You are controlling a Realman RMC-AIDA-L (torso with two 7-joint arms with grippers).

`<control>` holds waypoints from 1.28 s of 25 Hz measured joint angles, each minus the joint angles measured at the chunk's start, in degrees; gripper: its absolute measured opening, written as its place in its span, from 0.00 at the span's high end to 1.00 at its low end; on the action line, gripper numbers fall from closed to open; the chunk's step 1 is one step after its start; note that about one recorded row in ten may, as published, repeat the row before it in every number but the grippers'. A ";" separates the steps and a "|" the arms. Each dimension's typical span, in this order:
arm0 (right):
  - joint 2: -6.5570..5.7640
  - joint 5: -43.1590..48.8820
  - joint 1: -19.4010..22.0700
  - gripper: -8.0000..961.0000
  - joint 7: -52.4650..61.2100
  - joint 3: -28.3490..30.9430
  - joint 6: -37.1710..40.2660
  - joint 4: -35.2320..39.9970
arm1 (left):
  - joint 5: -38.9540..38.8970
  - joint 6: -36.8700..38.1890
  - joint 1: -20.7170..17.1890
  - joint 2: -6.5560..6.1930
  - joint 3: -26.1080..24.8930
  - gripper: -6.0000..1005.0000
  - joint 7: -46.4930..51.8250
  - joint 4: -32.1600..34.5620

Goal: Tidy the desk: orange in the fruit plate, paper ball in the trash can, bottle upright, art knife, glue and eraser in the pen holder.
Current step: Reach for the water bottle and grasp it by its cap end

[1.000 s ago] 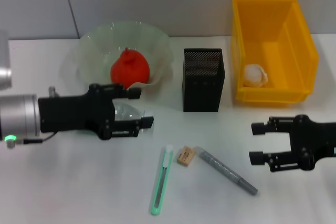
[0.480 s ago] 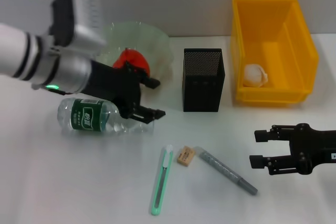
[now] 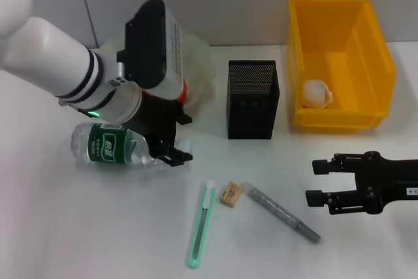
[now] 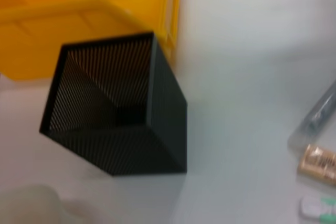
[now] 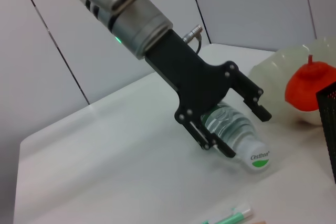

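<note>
Bottle job | clear plastic bottle with green label (image 3: 111, 146) lies on its side in front of the glass fruit bowl (image 3: 196, 63) | left gripper (image 3: 173, 142) spread around its neck end, not pinching | looks light, slick, squashy, so I'd grab the ribbed shoulder | right gripper (image 3: 316, 180) spread, idle near the grey glue pen (image 3: 281, 212)

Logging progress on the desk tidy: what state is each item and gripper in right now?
Bottle: lying on its side, capped.
Orange: in the fruit plate.
Paper ball: in the trash can.
Art knife, eraser, glue: on the desk.
Pen holder: upright, empty.
Left gripper: open, straddling the bottle's neck.
Right gripper: open, idle.
</note>
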State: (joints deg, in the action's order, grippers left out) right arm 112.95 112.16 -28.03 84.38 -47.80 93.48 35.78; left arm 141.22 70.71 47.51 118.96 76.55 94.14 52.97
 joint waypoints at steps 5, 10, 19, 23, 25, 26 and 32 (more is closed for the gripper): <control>0.00 0.00 -0.01 0.18 0.48 0.05 -0.04 0.18 | 2.60 -2.25 0.28 0.09 3.30 0.29 3.26 -0.68; 0.11 -0.07 0.00 0.18 0.51 0.08 -0.16 0.20 | 3.13 -2.80 0.44 0.12 4.49 0.29 4.07 -1.51; 0.33 -0.07 0.00 0.18 0.52 0.08 -0.27 0.24 | 2.81 -5.82 0.50 0.19 7.06 0.29 4.51 -3.04; 0.38 -0.04 0.00 0.18 0.52 0.08 -0.27 0.25 | 2.84 -8.01 0.46 0.20 9.63 0.29 5.47 -3.72; 0.40 -0.04 0.00 0.18 0.52 0.08 -0.28 0.25 | 2.82 -8.07 0.65 0.21 9.80 0.30 5.53 -4.25; 0.41 -0.04 0.01 0.18 0.52 0.08 -0.27 0.25 | 2.79 -8.08 0.71 0.21 9.81 0.30 5.58 -4.34; 0.42 -0.04 0.03 0.18 0.52 0.08 -0.27 0.25 | 2.75 -8.30 0.76 0.21 9.85 0.31 5.84 -4.37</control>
State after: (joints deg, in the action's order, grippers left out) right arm 113.38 112.12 -28.00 84.90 -47.72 93.21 36.04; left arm 143.97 62.41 48.27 119.18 86.40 99.99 48.60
